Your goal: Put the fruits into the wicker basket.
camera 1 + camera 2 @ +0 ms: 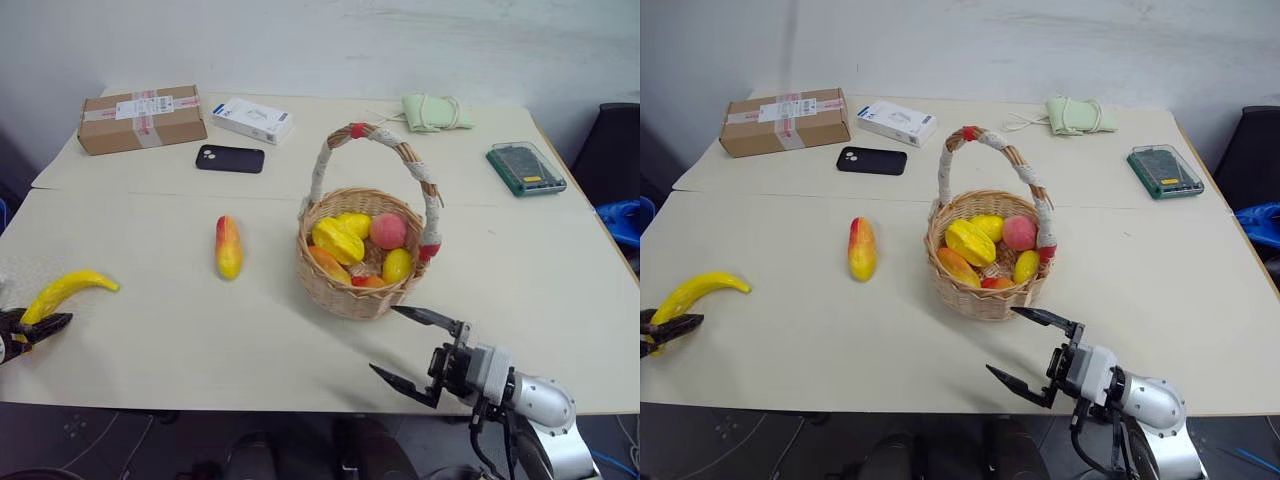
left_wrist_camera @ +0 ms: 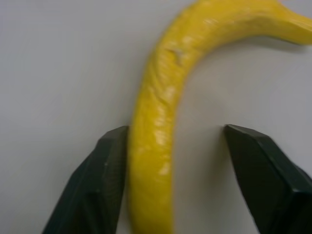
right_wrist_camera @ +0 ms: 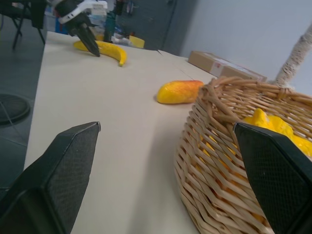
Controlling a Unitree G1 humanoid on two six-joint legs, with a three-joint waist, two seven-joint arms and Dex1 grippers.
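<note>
Presently catalogued on the pale surface [image 1: 520, 300]:

Banana [image 1: 66, 291] — long, curved, yellow; lies flat near the surface's left edge. Left claw [image 2: 173, 161] straddles its stem-side length, one finger [image 2: 105, 170] touching the peel, the other standing off with a gap; partly closed, not yet clamped.

Mango-like fruit [image 1: 229, 247] — yellow shading to red-orange; lies alone on the surface between banana and wicker basket, apart from both.

Wicker basket [image 1: 345, 290] — round, light-brown weave, arched handle wrapped in whitish cord with red bands; stands mid-surface, upright. Holds several other toy fruits, yellow, orange and pink.

Right claw [image 1: 415, 348] — fingers spread wide, holding nothing; hovers at the near edge, just in front of the basket's wall.

Far side: cardboard box [image 1: 141, 118], white carton [image 1: 252, 119], black phone [image 1: 230, 158], green pouch [image 1: 434, 111], green case [image 1: 526, 168].
</note>
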